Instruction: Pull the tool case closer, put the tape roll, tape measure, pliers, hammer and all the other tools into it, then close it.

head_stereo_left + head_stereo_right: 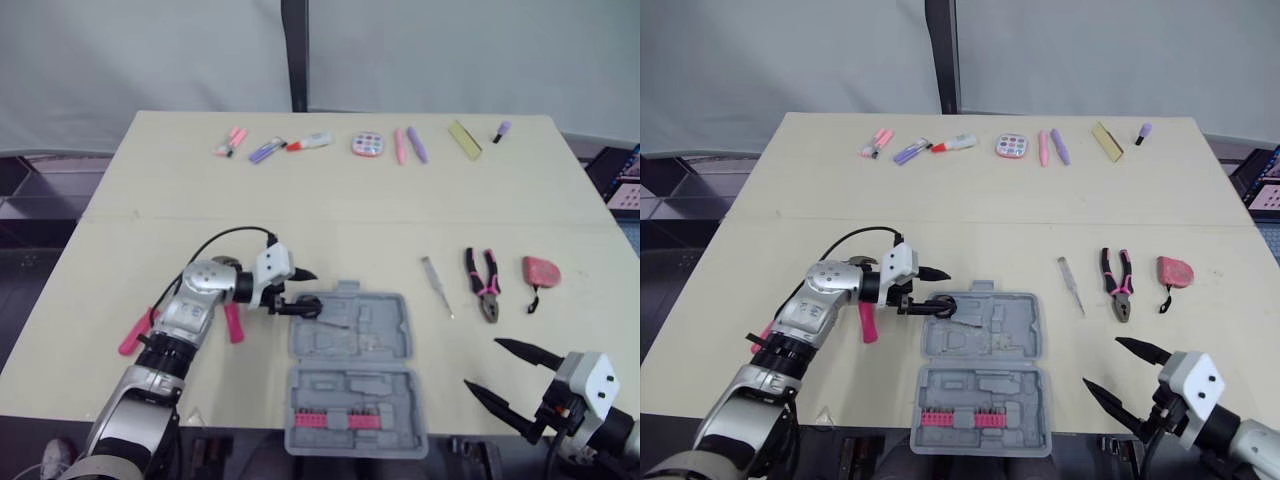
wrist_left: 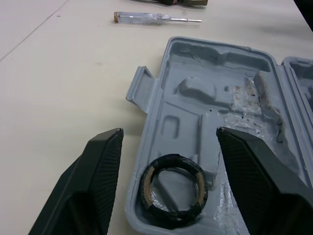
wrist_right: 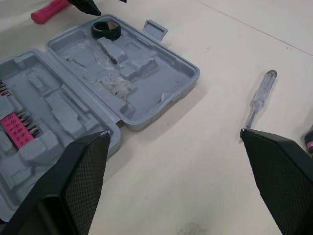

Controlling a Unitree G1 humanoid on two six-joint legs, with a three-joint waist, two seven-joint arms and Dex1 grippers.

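A grey moulded plastic tool case is lying open at the near middle of the pale bench. Its 2 halves are being shown 1 behind the other, with the hinge and each half's long axis running left to right. A black tape roll is lying flat in the far half, in its left corner. A row of pink bits is sitting in the near half.

The left claw is closing, its 2 fingers straddling the roll. The right claw is being held wide open and empty by the bench's near right edge.

To the right of the case, a clear-handled screwdriver and pink-and-black pliers are lying with their tips toward the robot. A pink tape measure is lying just to the right of them.
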